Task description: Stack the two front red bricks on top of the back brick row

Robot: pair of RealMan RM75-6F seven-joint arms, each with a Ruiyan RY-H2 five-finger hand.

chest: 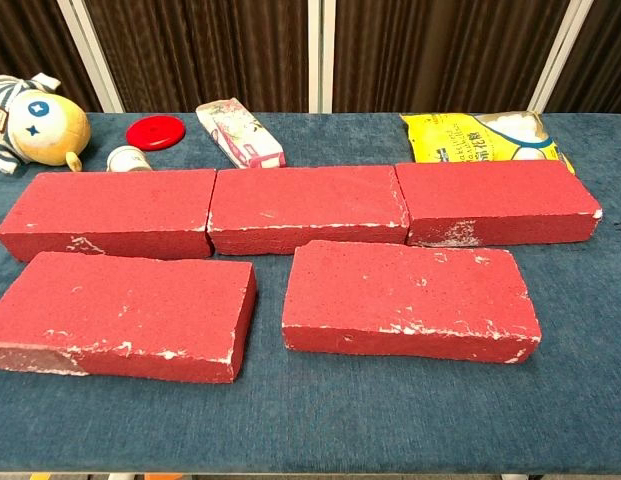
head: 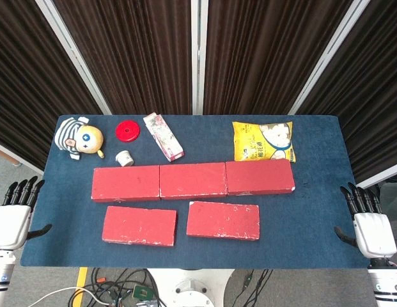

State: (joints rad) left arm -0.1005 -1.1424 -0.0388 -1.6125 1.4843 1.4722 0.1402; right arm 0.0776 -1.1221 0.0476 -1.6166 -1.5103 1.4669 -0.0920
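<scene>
Five flat, rectangular red bricks with a grainy, foam-like surface and white chipped edges lie on the blue felt-covered table [head: 313, 236]. The back brick row [head: 193, 180] is three bricks set end to end, touching. Just in front lie the left front brick [head: 139, 225] and the right front brick [head: 223, 220], apart from each other and from the row. The left hand [head: 13, 214] hangs off the table's left edge, fingers apart and empty, well left of the left front brick. The right hand [head: 369, 224] sits at the right edge, fingers likewise spread and empty, well right of the right front brick. Farther back lie a striped plush toy [head: 78, 137], a round red lid [head: 128, 131], a small white jar [head: 124, 157], a pink carton [head: 163, 136] and a glossy yellow snack bag [head: 263, 141].
</scene>
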